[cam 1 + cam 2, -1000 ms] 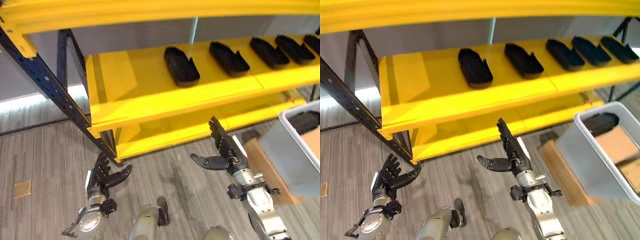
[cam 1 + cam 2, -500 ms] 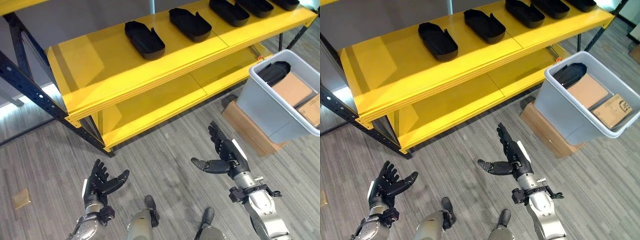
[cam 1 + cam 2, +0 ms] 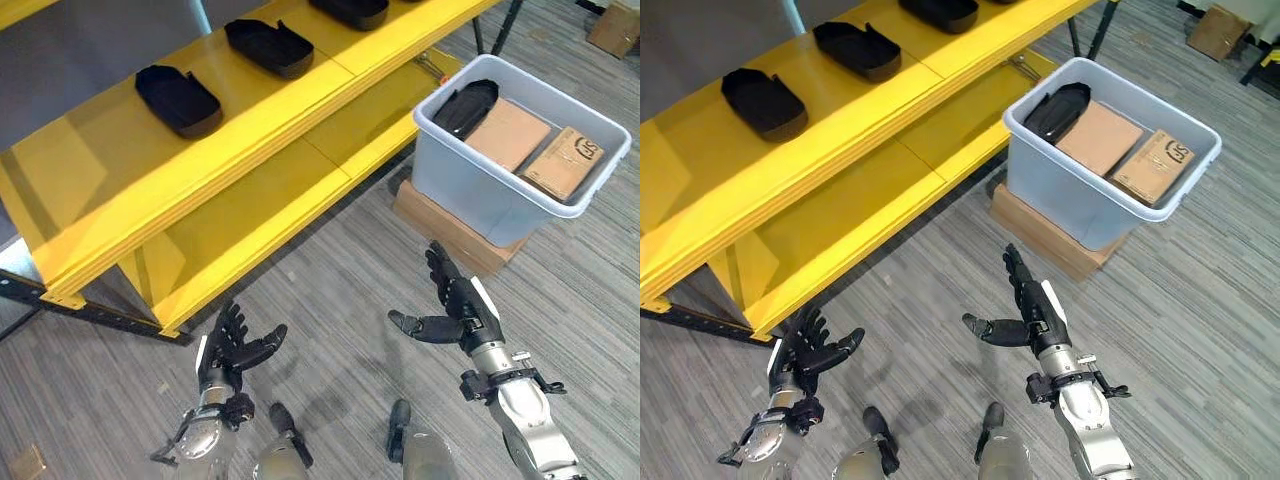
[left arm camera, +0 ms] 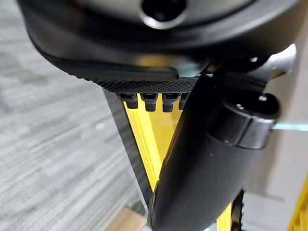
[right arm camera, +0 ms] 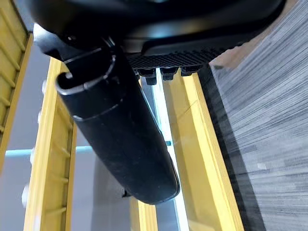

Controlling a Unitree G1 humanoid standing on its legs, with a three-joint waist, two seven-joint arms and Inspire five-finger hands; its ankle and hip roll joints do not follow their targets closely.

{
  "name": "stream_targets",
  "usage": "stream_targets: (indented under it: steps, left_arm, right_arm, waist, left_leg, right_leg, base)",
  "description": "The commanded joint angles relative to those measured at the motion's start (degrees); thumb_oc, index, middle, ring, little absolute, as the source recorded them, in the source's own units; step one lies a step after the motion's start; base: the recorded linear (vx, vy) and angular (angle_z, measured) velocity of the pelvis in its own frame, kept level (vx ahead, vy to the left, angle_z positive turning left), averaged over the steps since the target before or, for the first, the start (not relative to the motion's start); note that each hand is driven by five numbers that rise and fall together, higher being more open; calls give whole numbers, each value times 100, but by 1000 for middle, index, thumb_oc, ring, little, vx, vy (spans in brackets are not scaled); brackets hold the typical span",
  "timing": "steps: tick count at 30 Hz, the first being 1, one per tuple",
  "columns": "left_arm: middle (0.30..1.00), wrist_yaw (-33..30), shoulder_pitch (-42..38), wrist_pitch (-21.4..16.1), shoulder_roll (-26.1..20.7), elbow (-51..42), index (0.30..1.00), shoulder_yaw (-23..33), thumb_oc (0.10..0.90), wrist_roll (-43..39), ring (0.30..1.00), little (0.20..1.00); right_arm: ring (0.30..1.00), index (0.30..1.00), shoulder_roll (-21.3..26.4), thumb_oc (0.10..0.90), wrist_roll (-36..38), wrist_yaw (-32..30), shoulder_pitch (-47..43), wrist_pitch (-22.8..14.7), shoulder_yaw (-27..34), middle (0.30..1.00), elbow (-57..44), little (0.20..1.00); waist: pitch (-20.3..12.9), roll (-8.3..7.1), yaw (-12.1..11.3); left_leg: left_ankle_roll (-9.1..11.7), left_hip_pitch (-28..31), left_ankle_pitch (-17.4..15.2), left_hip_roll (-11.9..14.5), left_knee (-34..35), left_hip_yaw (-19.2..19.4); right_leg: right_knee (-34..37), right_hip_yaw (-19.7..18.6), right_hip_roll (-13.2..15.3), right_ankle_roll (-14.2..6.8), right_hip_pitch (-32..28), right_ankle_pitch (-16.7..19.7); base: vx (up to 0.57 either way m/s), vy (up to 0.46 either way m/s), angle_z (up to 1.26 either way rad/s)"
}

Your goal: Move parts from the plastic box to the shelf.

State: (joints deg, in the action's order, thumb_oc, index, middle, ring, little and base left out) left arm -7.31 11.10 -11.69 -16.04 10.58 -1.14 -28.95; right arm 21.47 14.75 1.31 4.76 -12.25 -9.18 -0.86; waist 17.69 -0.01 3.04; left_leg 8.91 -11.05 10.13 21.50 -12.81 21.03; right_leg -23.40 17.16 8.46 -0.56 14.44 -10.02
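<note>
While both hands hang empty over the striped grey floor (image 3: pixel 330 290), the grey plastic box (image 3: pixel 1080 205) sits on a flat cardboard slab (image 3: pixel 1040 232) just beside the yellow shelf (image 3: pixel 200 160), at its lower board's end. One black part (image 3: pixel 1057 108) lies in the box corner nearest the shelf, next to two brown cardboard packs (image 3: pixel 1098 138) that take up the other side of the box. On the shelf's upper board, three more black parts show in a row, the nearest one (image 3: pixel 178 98) well apart from the box. Left hand (image 3: pixel 228 352) is low, near the shelf's dark foot, fingers spread, holding nothing. Right hand (image 3: pixel 458 308) is in front of the box, fingers straight and thumb out, also empty.
</note>
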Motion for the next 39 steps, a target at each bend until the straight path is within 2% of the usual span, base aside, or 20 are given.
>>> stream_targets:
  steps: [1, 2, 3, 4, 5, 6, 7, 8, 10, 11, 12, 14, 16, 23, 33, 35, 36, 37, 38, 39]
  left_arm:
    - [1000, -96, -232, -510, -57, -508, 1000, 84, 900, 46, 1000, 1000]
    - [1000, -137, -248, -501, -58, -541, 1000, 58, 900, 35, 1000, 1000]
    - [1000, -162, -248, -467, -30, -578, 1000, 41, 900, 59, 1000, 1000]
    - [1000, -145, -240, -445, 7, -584, 1000, 58, 900, 57, 1000, 1000]
    - [1000, -153, -206, -456, 31, -592, 1000, 69, 900, 59, 1000, 1000]
    - [1000, -153, -205, -456, 31, -592, 1000, 70, 900, 59, 1000, 1000]
    - [1000, -167, -186, -464, 48, -543, 1000, 92, 900, 125, 1000, 1000]
    - [1000, -153, -198, -478, 40, -493, 1000, 93, 900, 134, 1000, 1000]
    - [1000, -184, -202, -511, 65, -411, 1000, 117, 900, 135, 1000, 1000]
    - [1000, -163, -186, -517, 88, -413, 1000, 137, 900, 128, 1000, 1000]
    - [1000, -100, -139, -524, 129, -383, 1000, 151, 900, 42, 1000, 1000]
    - [1000, -104, -127, -522, 116, -360, 1000, 171, 900, 61, 1000, 1000]
    - [1000, -86, -213, -545, 73, -383, 1000, 122, 900, 93, 1000, 1000]
    - [1000, -339, -591, -577, -144, -376, 1000, -7, 900, 76, 1000, 1000]
    - [1000, -444, -795, -527, -229, -396, 1000, -111, 900, 186, 1000, 1000]
    - [1000, -444, -821, -484, -256, -369, 1000, -145, 900, 228, 1000, 1000]
    - [1000, -452, -821, -470, -273, -354, 1000, -135, 900, 246, 1000, 1000]
    - [1000, -458, -821, -460, -292, -330, 1000, -144, 900, 250, 1000, 1000]
    - [1000, -458, -831, -463, -325, -345, 1000, -159, 900, 272, 1000, 1000]
    - [1000, -463, -811, -448, -331, -361, 1000, -145, 900, 268, 1000, 1000]
  right_arm:
    - [1000, 1000, 67, 900, 143, -195, -193, -768, 294, 1000, -705, 1000]
    - [1000, 1000, 89, 900, 140, -211, -187, -754, 264, 1000, -656, 1000]
    - [1000, 1000, 110, 900, 81, -240, -222, -730, 243, 1000, -590, 1000]
    - [1000, 1000, 132, 900, 46, -206, -247, -717, 221, 1000, -568, 1000]
    - [1000, 1000, 127, 900, 101, -170, -265, -714, 185, 1000, -455, 1000]
    - [1000, 1000, 127, 900, 101, -170, -266, -715, 184, 1000, -453, 1000]
    - [1000, 1000, 139, 900, 100, -169, -286, -723, 193, 1000, -368, 1000]
    - [1000, 1000, 148, 900, 86, -155, -311, -725, 182, 1000, -324, 1000]
    - [1000, 1000, 135, 900, 77, -166, -404, -736, 111, 1000, -159, 1000]
    - [1000, 1000, 138, 900, 72, -115, -426, -726, 93, 1000, -159, 1000]
    - [1000, 1000, 103, 900, 129, 7, -362, -718, 86, 1000, -254, 1000]
    - [1000, 1000, 93, 900, 189, 102, -320, -714, 57, 1000, -263, 1000]
    - [1000, 1000, 76, 900, 247, 163, -216, -704, 157, 1000, -302, 1000]
    - [1000, 1000, -116, 900, 312, 36, -425, -616, 112, 1000, -337, 1000]
    - [1000, 1000, -203, 900, 187, -94, -633, -559, 119, 1000, -328, 1000]
    - [1000, 1000, -237, 900, 134, -89, -720, -554, 50, 1000, -310, 1000]
    - [1000, 1000, -260, 900, 157, -73, -719, -554, 30, 1000, -329, 1000]
    - [1000, 1000, -274, 900, 145, -52, -716, -550, -21, 1000, -345, 1000]
    - [1000, 1000, -262, 900, 58, -42, -730, -537, -113, 1000, -352, 1000]
    - [1000, 1000, -290, 900, 49, -39, -717, -522, -146, 1000, -326, 1000]
  waist:
    - [142, -23, -26]
    - [189, -82, -104]
    - [222, -138, -197]
    - [227, -172, -263]
    - [210, -206, -346]
    - [215, -216, -351]
    - [214, -144, -440]
    - [221, -92, -522]
    - [226, -53, -694]
    - [227, -40, -762]
    - [197, -43, -753]
    - [178, -26, -781]
    - [177, -101, -743]
    - [-6, -253, -592]
    - [-56, -388, -529]
    - [-34, -420, -537]
    - [-9, -417, -521]
    - [98, -349, -453]
    - [203, -208, -407]
    - [249, -174, -410]
  left_leg:
    - [-127, -229, 113, 317, -1673, -1106]
    - [-213, -433, -68, -55, -1828, -1401]
    - [-425, -814, -312, -655, -1729, -1725]
    - [-507, -1057, -526, -1056, -1499, -1993]
    - [-491, -1257, -417, -1181, -656, -2152]
    - [-492, -1234, -406, -1187, -631, -2140]
    - [-423, -1320, -79, -1308, 20, -2319]
    - [-340, -1332, 196, -1404, 536, -2523]
    - [-243, -1398, 333, -1647, 1250, -3081]
    - [-194, -1405, 376, -1685, 1344, -3312]
    - [-307, -1193, 232, -1619, 1317, -3257]
    - [-280, -998, 390, -1559, 1384, -3289]
    - [-311, -982, 327, -1594, 1164, -3076]
    - [-614, -1172, -180, -1855, 637, -2630]
    - [-878, -1489, -727, -2122, 64, -2511]
    - [-1049, -1376, -948, -2228, 1, -2487]
    - [-1112, -1263, -980, -2241, 49, -2472]
    - [-1201, -965, -1037, -2237, 130, -2411]
    - [-1270, -668, -1041, -2174, 289, -2298]
    - [-1290, -504, -1083, -2183, 355, -2228]
  right_leg:
    - [1376, -166, -467, 87, -845, 237]
    - [1450, -291, -473, 96, -877, 247]
    - [1569, -395, -440, 82, -849, 370]
    - [1619, -496, -456, 22, -881, 388]
    - [1710, -649, -519, -60, -980, 382]
    - [1711, -656, -510, -62, -987, 380]
    - [1753, -724, -576, -104, -1055, 388]
    - [1747, -800, -646, -111, -1088, 386]
    - [1678, -1132, -789, -119, -1216, 279]
    - [1597, -1354, -868, -112, -1285, 159]
    - [1466, -1522, -921, -124, -1286, 43]
    - [1437, -1597, -1006, -109, -1303, 60]
    - [1424, -1587, -909, -150, -1367, -48]
    - [1692, -1767, -395, -462, -1339, 185]
    - [1645, -1760, -149, -621, -1235, 315]
    - [880, -1748, -206, -709, -980, 521]
    - [363, -1748, -258, -734, -753, 721]
    - [-526, -1612, -310, -810, -359, 1109]
    - [-1173, -1212, -273, -800, -54, 1214]
    - [-1291, -921, -82, -797, 34, 1216]
  base:
    - [58, -144, -91]
    - [-9, -23, -60]
    - [8, 48, -29]
    - [164, 105, -30]
    - [206, 68, -61]
    - [268, 119, -82]
    - [193, 119, -78]
    - [300, 189, -63]
    - [321, 209, -67]
    - [300, 238, -94]
    - [248, 229, -128]
    - [159, 172, -192]
    - [160, 206, -140]
    - [110, 194, -29]
    - [66, 95, 1]
    - [91, 201, -4]
    - [76, 287, -9]
    - [81, 353, -10]
    - [107, 350, -8]
    - [129, 249, 5]
